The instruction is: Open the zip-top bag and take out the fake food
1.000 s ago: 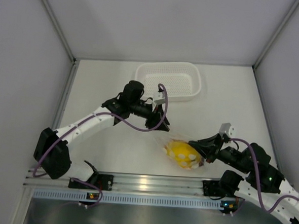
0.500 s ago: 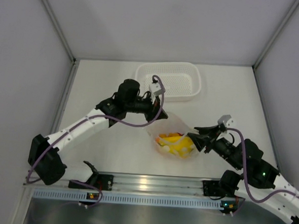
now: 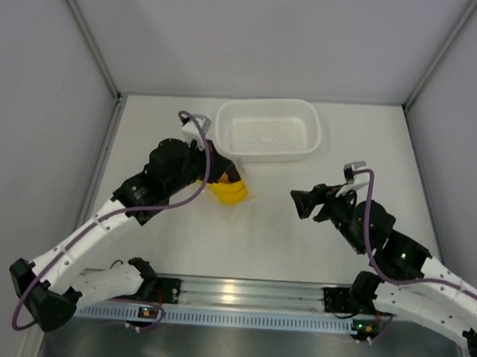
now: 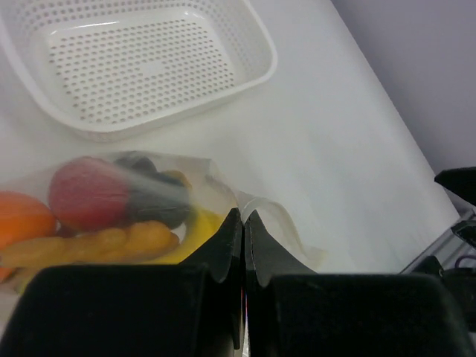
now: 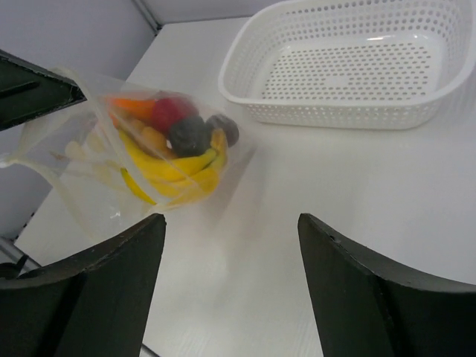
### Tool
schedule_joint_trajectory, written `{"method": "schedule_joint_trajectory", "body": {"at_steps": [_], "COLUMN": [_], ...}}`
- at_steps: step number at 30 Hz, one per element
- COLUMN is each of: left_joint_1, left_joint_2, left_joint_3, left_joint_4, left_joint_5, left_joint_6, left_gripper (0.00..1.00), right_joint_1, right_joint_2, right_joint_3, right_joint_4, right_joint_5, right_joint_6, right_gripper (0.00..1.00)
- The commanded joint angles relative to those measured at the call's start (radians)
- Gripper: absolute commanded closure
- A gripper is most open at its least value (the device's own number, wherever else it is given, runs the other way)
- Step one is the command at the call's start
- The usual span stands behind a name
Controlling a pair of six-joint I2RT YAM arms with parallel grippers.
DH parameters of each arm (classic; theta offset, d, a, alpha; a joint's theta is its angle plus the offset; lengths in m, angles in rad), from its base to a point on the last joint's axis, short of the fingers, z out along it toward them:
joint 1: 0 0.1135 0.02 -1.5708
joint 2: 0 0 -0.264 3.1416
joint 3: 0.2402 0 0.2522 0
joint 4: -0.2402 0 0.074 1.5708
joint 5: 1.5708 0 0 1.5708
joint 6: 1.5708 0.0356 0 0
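Left gripper point(image 4: 243, 220) is pinching one clear, crinkly zip-top bag point(image 5: 82, 165) near the one white basket point(image 5: 335, 114). Fake food point(image 5: 178, 149) is showing inside: one bunch of bananas, one red fruit point(image 5: 168, 113). Right gripper point(image 5: 230, 223) is standing open, empty.

Clear crinkly plastic bag point(image 5: 89, 178) w/ glossy plastic food point(image 5: 175, 152); matt perf. basket point(image 5: 335, 115).

Clear zip-top bag point(image 5: 82, 171) crumpled; fake food point(image 5: 175, 160) bunched inside.

Plain grey walls point(image 3: 271, 35) enclose a white table point(image 3: 370, 146) with a metal rail point(image 3: 231, 292) along its near edge.
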Motion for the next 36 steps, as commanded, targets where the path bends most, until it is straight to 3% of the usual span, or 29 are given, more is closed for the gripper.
{"method": "schedule_joint_trajectory", "body": {"at_steps": [1, 10, 15, 20, 28, 31, 36], "left_joint_1": [-0.003, -0.084, -0.213, -0.326, -0.434, -0.486, -0.53], "left_joint_2": [-0.077, -0.163, -0.146, -0.093, 0.03, 0.082, 0.105], "left_joint_3": [-0.064, -0.232, -0.284, -0.249, -0.141, -0.1, -0.08], "left_joint_4": [0.013, 0.021, 0.056, 0.068, 0.07, 0.07, 0.072], "left_joint_5": [-0.193, -0.427, -0.564, -0.665, -0.871, -0.926, -0.994], "left_joint_6": [-0.142, -0.405, -0.536, -0.605, -0.715, -0.743, -0.818], "left_gripper": [1.0, 1.0, 1.0, 1.0, 1.0, 1.0, 1.0], "right_joint_1": [0.014, 0.015, 0.015, 0.023, 0.053, 0.063, 0.063], "right_joint_2": [0.041, 0.144, 0.192, 0.218, 0.216, 0.242, 0.33], "right_joint_3": [0.024, 0.007, -0.009, -0.01, -0.137, -0.145, -0.147], "right_joint_4": [0.07, 0.165, 0.207, 0.242, 0.35, 0.35, 0.316], "right_joint_5": [-0.045, -0.273, -0.345, -0.391, -0.311, -0.276, -0.143], "right_joint_6": [0.117, 0.215, 0.229, 0.241, 0.385, 0.404, 0.433], "right_gripper": [0.26, 0.31, 0.37, 0.47, 0.55, 0.55, 0.38]}}
